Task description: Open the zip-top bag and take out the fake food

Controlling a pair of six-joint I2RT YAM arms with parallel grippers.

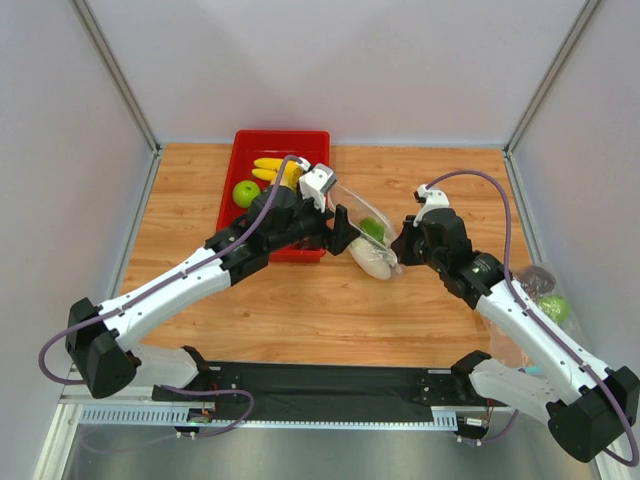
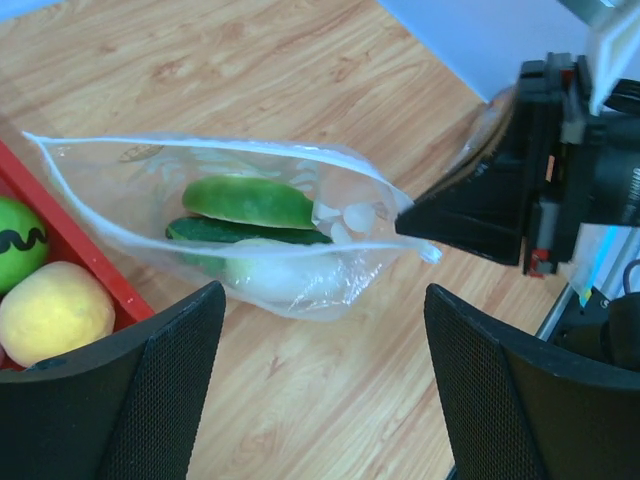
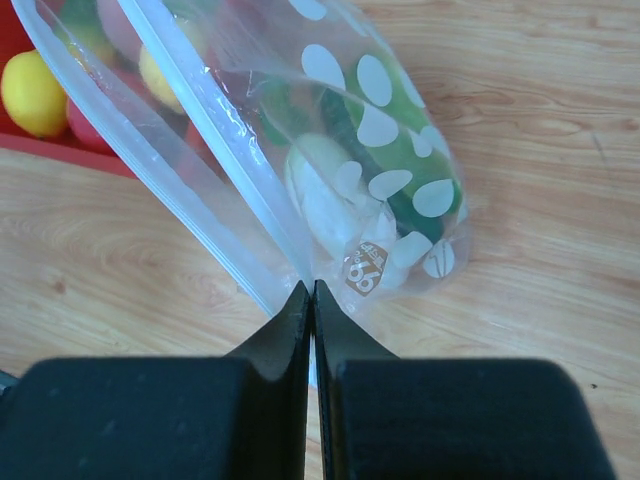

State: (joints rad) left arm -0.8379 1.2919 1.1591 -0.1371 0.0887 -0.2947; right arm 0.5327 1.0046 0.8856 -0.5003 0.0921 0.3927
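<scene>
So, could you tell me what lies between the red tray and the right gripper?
The bag and the left gripper at its mouth, shown in the top view.

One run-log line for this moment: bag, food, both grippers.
zip-top bag: mouth open | fake food: inside | left gripper: open, facing mouth | right gripper: shut on bag corner

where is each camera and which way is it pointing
Top: above and behind, looking down on the table, tray and bag; left arm and right arm show.
Left wrist: looks past the open left jaws into the bag's mouth; right jaws show too.
Right wrist: looks along the shut right jaws pinching the bag's rim.
All three share the bag.
</scene>
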